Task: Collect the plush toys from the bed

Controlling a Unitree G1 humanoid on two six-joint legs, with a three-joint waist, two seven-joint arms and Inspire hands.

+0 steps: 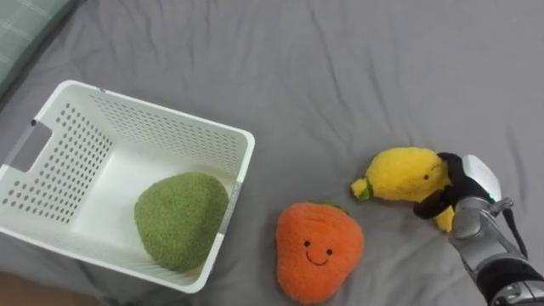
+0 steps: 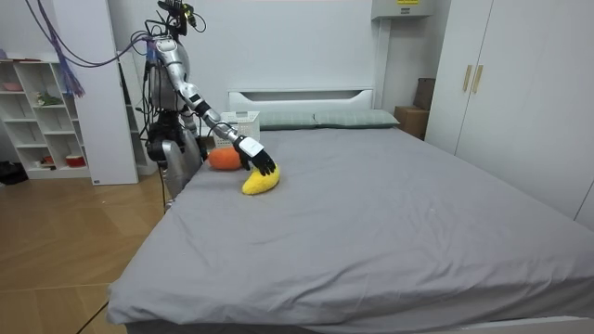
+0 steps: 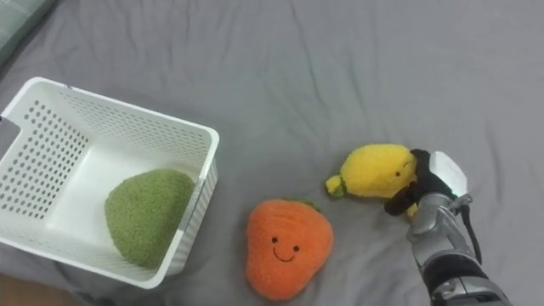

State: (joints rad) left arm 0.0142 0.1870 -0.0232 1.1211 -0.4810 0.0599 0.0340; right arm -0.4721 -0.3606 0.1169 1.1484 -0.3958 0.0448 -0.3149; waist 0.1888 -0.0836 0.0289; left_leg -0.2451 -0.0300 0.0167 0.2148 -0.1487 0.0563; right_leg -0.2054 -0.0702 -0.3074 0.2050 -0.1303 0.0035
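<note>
The right robot hand is still open over the right end of the yellow toy, which lies on the bed with its long axis pointing left. Well to the left, past the orange toy, the white basket holds a green toy.
</note>
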